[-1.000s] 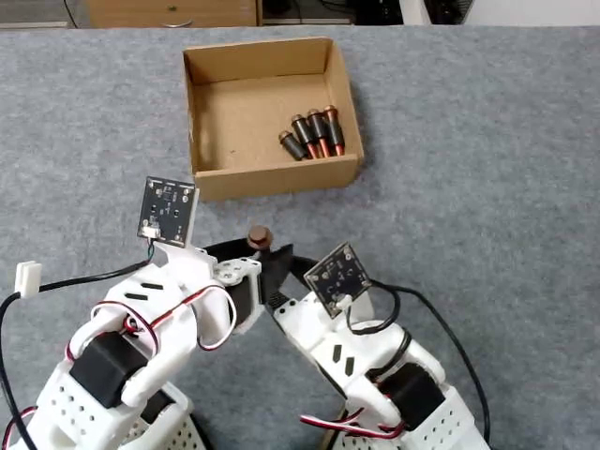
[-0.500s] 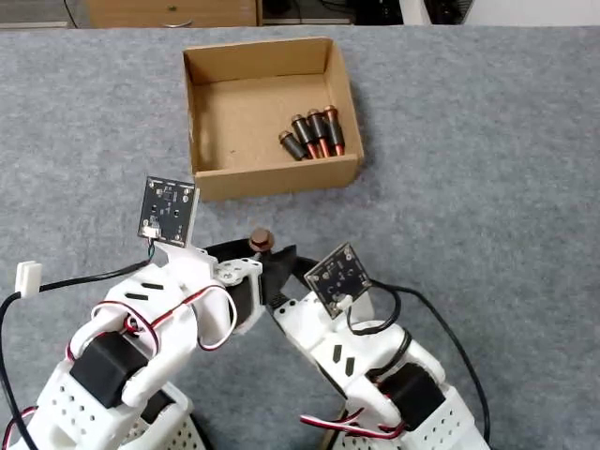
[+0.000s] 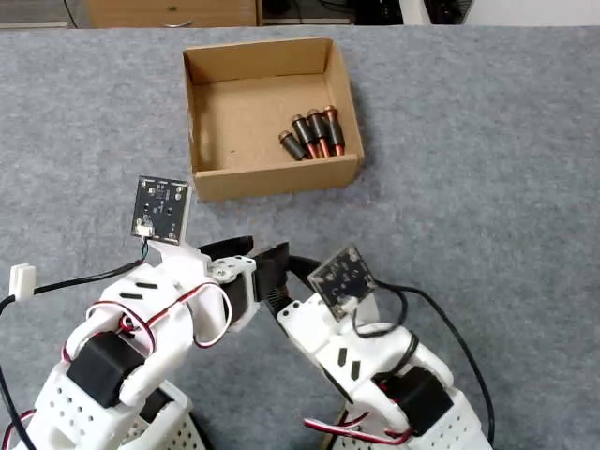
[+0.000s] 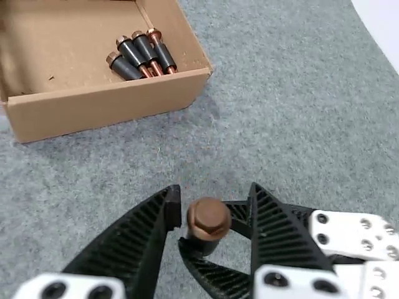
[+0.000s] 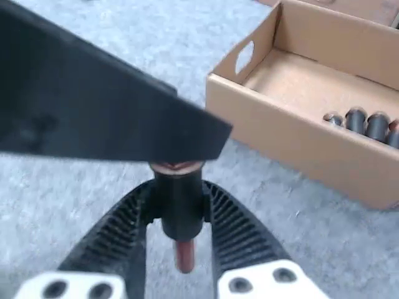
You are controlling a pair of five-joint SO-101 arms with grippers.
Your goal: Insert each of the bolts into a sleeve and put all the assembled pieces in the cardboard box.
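The right arm's fingers (image 5: 118,240) are clamped on a black sleeve (image 5: 179,208), which stands upright between them. A bolt (image 4: 209,219) sits in that sleeve: its copper hexagonal head shows above the sleeve's top, and its copper tip pokes out below the grip. The left arm's fingers (image 4: 140,233) are spread a little wider than the bolt head and stand one on either side of it. One fingertip is just beside the head, and whether it touches cannot be told; the other is apart from it. In the right wrist view one of these left fingers crosses as a dark bar just above the bolt head.

Both pairs of fingers meet well above a grey, felt-like surface (image 3: 487,169) that carries everything. Beyond the fingertips, near but apart from them, stands the open cardboard box (image 3: 277,178), its near wall facing the fingers. An oval cut-out (image 5: 245,57) pierces one side wall. Four assembled pieces (image 3: 312,134) lie side by side on the box floor, toward the right arm's side, copper showing at both ends of three dark sleeves and only at the head end of the leftmost.

Behind the fingers rise the white arm bodies, each carrying a small dark circuit board (image 3: 161,208). A black cable (image 3: 441,328) loops over the surface beside the right arm.

Past the surface's far edge, well beyond the box, the room shows a wooden drawer front (image 3: 173,11) with a handle, dark objects beside it, and a pale area toward the right arm's side.
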